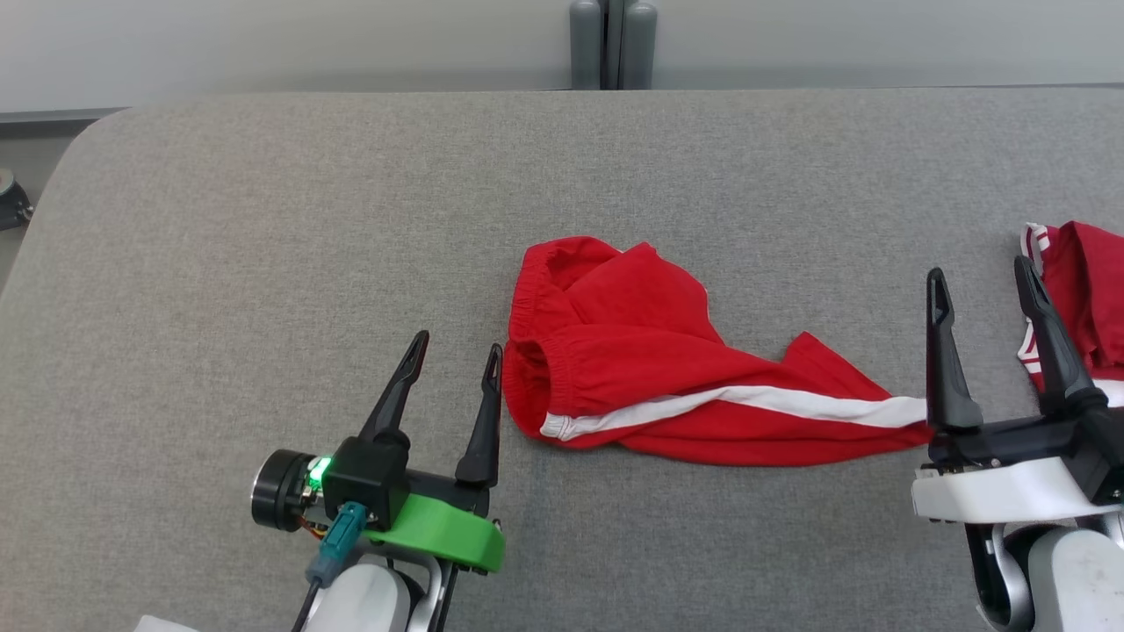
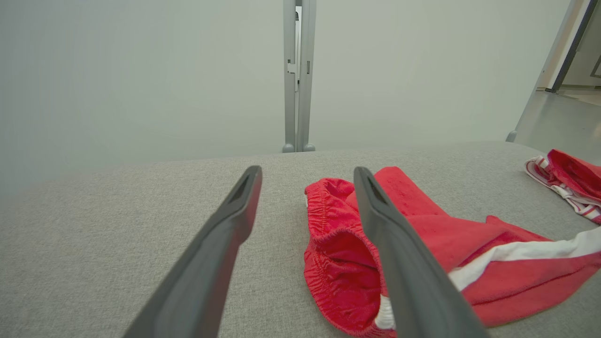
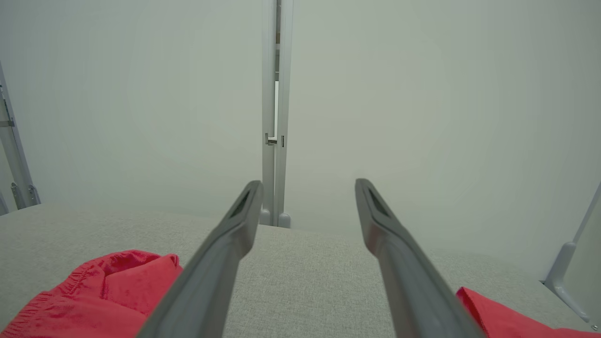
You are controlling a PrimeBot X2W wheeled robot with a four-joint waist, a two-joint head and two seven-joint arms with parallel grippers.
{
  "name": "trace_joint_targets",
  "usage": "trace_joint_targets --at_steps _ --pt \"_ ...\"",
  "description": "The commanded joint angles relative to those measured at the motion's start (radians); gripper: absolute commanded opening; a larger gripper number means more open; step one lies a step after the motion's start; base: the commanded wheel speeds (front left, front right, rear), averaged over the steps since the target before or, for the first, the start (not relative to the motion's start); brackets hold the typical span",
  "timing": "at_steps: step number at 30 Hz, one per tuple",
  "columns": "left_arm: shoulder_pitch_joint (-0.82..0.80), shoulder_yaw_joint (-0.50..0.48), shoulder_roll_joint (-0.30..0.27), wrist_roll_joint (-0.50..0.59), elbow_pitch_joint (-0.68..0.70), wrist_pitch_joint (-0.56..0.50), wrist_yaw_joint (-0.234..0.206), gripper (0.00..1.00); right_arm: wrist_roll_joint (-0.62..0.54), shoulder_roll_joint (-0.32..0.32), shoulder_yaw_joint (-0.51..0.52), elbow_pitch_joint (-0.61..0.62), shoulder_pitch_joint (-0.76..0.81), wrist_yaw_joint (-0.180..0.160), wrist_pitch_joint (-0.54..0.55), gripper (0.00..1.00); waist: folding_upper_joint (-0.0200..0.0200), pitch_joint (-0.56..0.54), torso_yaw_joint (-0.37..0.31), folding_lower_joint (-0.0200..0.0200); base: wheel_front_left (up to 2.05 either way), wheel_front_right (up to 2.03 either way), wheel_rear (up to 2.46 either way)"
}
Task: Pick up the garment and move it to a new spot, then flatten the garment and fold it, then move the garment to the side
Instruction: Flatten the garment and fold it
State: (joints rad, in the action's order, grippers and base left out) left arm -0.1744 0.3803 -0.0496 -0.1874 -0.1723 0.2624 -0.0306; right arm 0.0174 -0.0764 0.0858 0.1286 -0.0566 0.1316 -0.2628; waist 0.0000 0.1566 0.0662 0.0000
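No legible text, label, brand, number or sign in any view. Garment [image 1: 632, 351]: red cloth, white stripe, no print or tag readable. Table [image 1: 263, 219]: grey cloth, unmarked.

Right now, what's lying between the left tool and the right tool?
Red shorts with a white stripe, crumpled on the grey table; the head view shows them.
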Motion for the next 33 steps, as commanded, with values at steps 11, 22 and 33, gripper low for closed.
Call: trace_joint_targets --at_steps 11,22,33 --pt "-0.010 0.033 -0.002 -0.004 -0.066 0.003 0.083 1.00 -0.002 0.007 -0.007 -0.015 0.024 -0.002 -0.002 1.00 0.0000 0.002 -0.002 0.0000 0.00 0.00 0.00" --pt "-0.082 0.127 -0.012 -0.008 -0.273 0.003 0.150 1.00 -0.005 0.013 -0.005 -0.042 0.020 -0.002 -0.002 1.00 0.0000 0.023 -0.040 0.0000 0.00 0.00 0.00" --pt "-0.130 0.147 -0.009 0.007 -0.371 0.003 0.139 1.00 -0.005 0.017 -0.002 -0.064 0.008 -0.002 -0.002 1.00 0.0000 0.037 -0.060 0.0000 0.00 0.00 0.00"
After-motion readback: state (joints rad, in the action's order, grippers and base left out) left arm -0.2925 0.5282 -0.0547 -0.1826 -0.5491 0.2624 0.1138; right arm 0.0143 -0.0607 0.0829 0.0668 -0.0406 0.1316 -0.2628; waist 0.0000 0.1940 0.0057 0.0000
